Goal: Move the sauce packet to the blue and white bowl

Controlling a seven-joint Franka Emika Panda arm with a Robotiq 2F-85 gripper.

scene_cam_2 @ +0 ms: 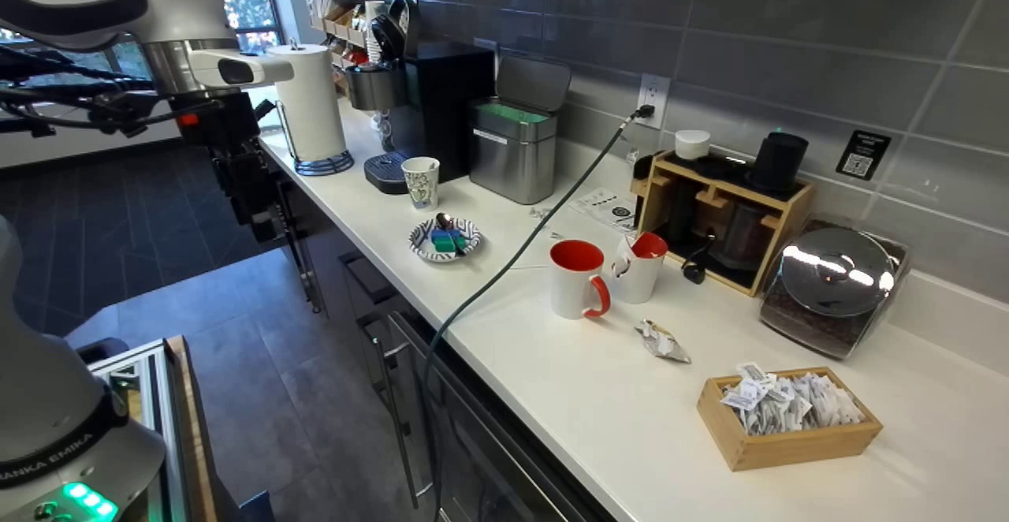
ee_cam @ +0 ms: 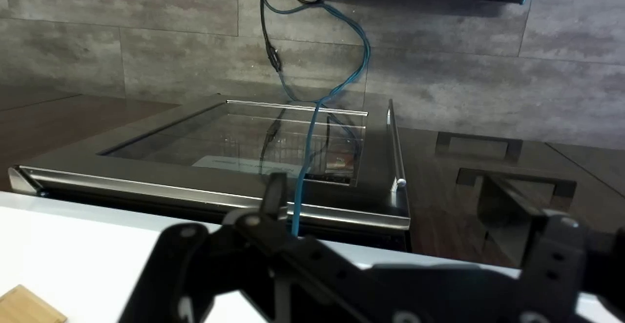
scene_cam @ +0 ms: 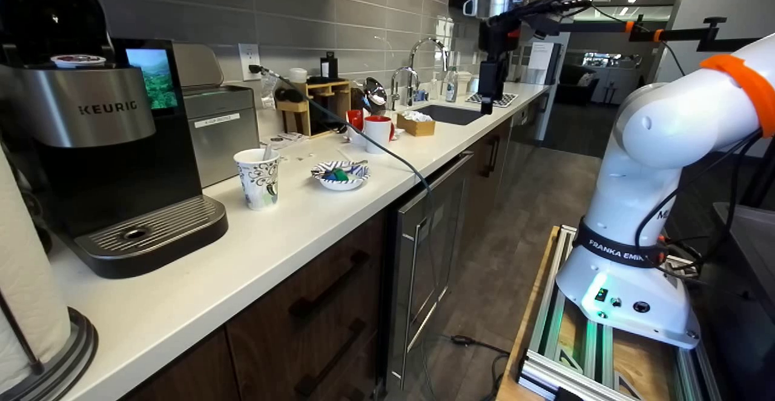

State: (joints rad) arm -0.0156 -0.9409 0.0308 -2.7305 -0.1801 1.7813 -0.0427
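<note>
A small crumpled silvery packet (scene_cam_2: 662,342), which looks like the sauce packet, lies on the white counter beside the red-lined mugs in an exterior view. The shallow blue and white bowl (scene_cam: 342,185) sits on the counter near the patterned paper cup. It also shows in an exterior view (scene_cam_2: 424,251), holding blue and green pieces and a spoon. My gripper (ee_cam: 390,201) is open, with a wide gap between its fingers and nothing between them. In both exterior views the gripper (scene_cam: 487,101) (scene_cam_2: 268,222) is raised, apart from packet and bowl. The wrist view shows neither.
A red-handled mug (scene_cam_2: 577,281) and a second red-lined mug (scene_cam_2: 640,268) stand near the packet. A wooden box of packets (scene_cam_2: 788,451) is at the near end. A dark cable (scene_cam_2: 512,262) crosses the counter between bowl and mugs. A patterned paper cup (scene_cam: 257,180) stands beside the bowl.
</note>
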